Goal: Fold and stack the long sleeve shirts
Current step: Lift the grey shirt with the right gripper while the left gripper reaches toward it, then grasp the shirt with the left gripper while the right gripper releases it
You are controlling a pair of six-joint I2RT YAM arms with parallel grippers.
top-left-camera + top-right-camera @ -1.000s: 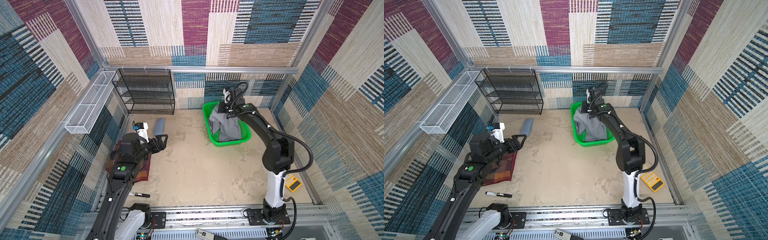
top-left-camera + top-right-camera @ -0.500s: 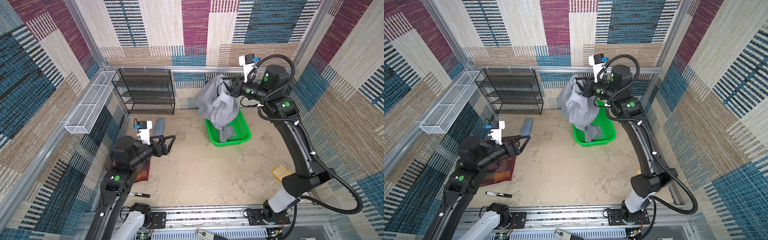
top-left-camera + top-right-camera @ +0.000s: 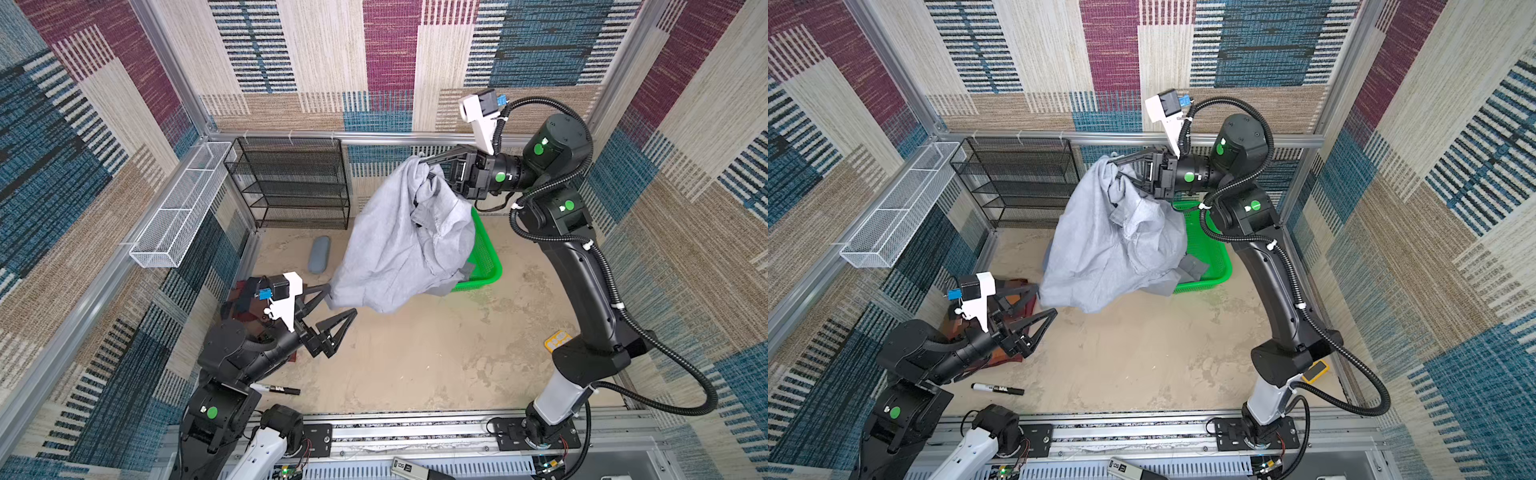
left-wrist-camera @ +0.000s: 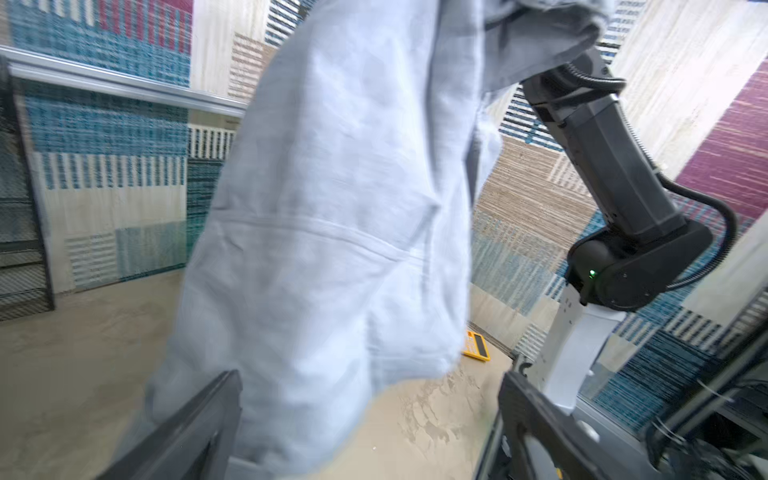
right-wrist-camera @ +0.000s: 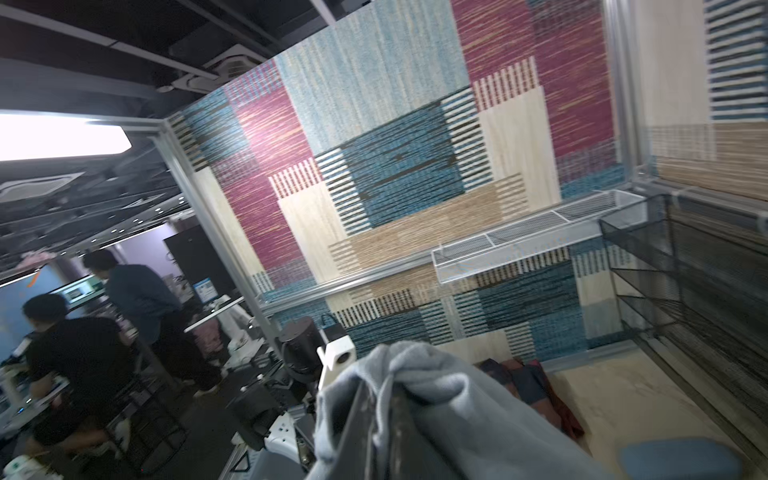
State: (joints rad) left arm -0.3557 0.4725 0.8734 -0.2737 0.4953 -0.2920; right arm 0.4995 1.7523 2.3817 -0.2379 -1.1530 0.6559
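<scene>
**Grey shirt lifted out of the basket, left pincer spread to meet it**

A second ago my right pincer [image 3: 422, 160] was down in the green basket [image 3: 487, 259] by the far edge of the worktop [image 3: 415, 357]. Now it is raised high, pressed together on a bunch of the grey shirt [image 3: 395, 245], which hangs in the air with its low hem just beside my left pincer [image 3: 341, 300]. That one has come up from the plaid shirt [image 5: 536, 390] lying at the left edge, and its jaws have spread wide, holding nothing. I judge the pick-out done. Next the left should take a hem corner so the shirt can be laid flat for folding. A trailing fold hangs by the basket's rim, and I cannot tell whether it is clear.
</scene>
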